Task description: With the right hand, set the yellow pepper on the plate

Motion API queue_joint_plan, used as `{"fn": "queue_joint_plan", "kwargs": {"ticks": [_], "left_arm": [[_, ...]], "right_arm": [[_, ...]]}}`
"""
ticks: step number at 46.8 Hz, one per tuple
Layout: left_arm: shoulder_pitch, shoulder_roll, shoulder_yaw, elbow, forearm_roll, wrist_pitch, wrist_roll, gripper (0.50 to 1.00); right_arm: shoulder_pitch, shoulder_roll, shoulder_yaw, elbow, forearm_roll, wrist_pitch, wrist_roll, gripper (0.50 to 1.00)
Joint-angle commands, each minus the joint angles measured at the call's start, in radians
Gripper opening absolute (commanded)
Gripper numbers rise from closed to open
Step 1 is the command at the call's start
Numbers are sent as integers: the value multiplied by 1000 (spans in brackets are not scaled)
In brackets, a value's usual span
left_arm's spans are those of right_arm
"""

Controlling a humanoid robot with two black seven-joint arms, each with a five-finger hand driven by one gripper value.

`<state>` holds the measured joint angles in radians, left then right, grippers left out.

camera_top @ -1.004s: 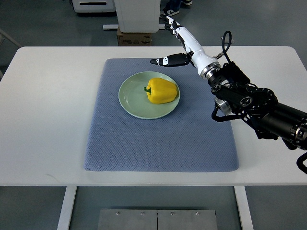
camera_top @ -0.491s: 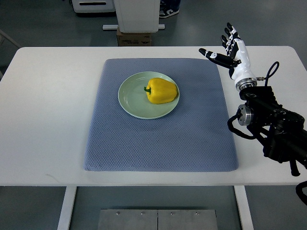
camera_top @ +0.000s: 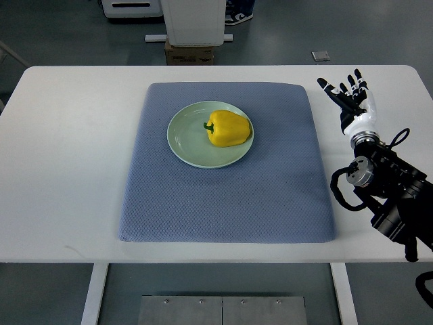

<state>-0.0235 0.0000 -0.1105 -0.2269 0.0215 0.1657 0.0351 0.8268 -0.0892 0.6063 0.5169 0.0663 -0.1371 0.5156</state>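
- The white surface [camera_top: 74, 156] carries a blue-grey mat [camera_top: 226, 196].
- Near the mat's far middle sits the pale green plate [camera_top: 186, 145].
- The yellow pepper [camera_top: 229, 128] lies on the plate, stem to the picture's left, so the placing looks done.
- The right robot hand [camera_top: 352, 98] is off the mat's right edge, well apart from the plate, fingers spread, holding nothing.

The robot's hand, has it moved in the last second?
Yes. The right hand has drawn back rightward, from beside the plate over the blue mat to bare table past the mat's right edge, fingers spread.
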Motion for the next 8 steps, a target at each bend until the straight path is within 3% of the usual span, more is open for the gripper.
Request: {"fn": "queue_joint_plan", "kwargs": {"ticks": [1, 8], "left_arm": [[0, 0, 0, 0, 0, 0, 0, 1000], [0, 0, 0, 0, 0, 0, 0, 1000]], "right_arm": [[-14, 0, 29, 0, 1, 5, -5, 1000], [-18, 0, 40, 0, 0, 25, -6, 1000]]}}
